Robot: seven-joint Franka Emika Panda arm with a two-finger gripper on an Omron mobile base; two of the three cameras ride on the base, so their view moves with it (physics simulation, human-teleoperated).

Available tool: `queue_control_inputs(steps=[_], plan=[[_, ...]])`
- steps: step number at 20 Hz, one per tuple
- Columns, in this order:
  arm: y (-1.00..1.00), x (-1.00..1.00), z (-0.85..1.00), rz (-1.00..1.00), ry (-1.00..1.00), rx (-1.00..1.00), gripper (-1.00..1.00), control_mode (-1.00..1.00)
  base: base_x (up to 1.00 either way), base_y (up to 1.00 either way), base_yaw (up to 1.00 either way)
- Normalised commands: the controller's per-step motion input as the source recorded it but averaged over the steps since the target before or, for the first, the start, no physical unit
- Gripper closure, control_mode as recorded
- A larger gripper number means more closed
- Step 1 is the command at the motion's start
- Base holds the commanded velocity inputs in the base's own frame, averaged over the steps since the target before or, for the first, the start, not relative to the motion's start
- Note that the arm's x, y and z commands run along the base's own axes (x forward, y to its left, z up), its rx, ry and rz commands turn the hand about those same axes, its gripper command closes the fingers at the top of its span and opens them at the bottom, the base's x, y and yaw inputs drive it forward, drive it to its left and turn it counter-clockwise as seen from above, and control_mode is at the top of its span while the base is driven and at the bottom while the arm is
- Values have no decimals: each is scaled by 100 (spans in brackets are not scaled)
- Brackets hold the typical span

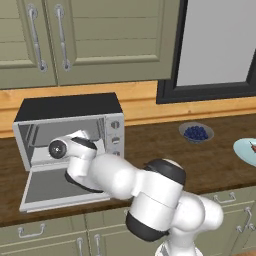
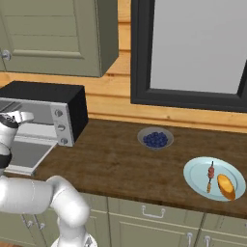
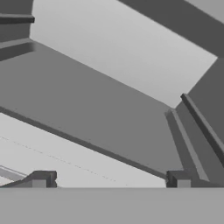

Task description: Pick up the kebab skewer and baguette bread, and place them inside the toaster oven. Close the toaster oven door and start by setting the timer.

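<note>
The toaster oven [image 1: 70, 107] stands at the left of the counter. Its door [image 1: 50, 187] hangs folded down flat in front of it. My arm reaches into the oven's mouth. In the hand view my gripper [image 3: 109, 181] is open and empty, its fingertips [image 3: 40, 179] wide apart, looking at the grey inner walls and floor of the oven. The kebab skewer [image 2: 211, 176] and the baguette bread [image 2: 226, 186] lie side by side on a pale blue plate [image 2: 195, 181] at the counter's right, far from my hand. The toaster oven [image 2: 58, 96] and its lowered door [image 2: 24, 154] also show from the right.
A grey bowl of blueberries [image 2: 156, 139] sits mid-counter between oven and plate. Green wall cabinets [image 1: 90, 40] hang above the oven, and a dark-framed window [image 2: 193, 53] is behind the counter. The plate's edge [image 1: 246, 151] shows at the far right.
</note>
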Motion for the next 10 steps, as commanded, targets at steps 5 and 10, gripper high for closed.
queue_control_inputs(steps=[5,10], plan=[[7,33,-21,-6,0,0,-100,-100,0,0,0],[0,31,-8,-4,1,0,-100,-100,0,0,0]])
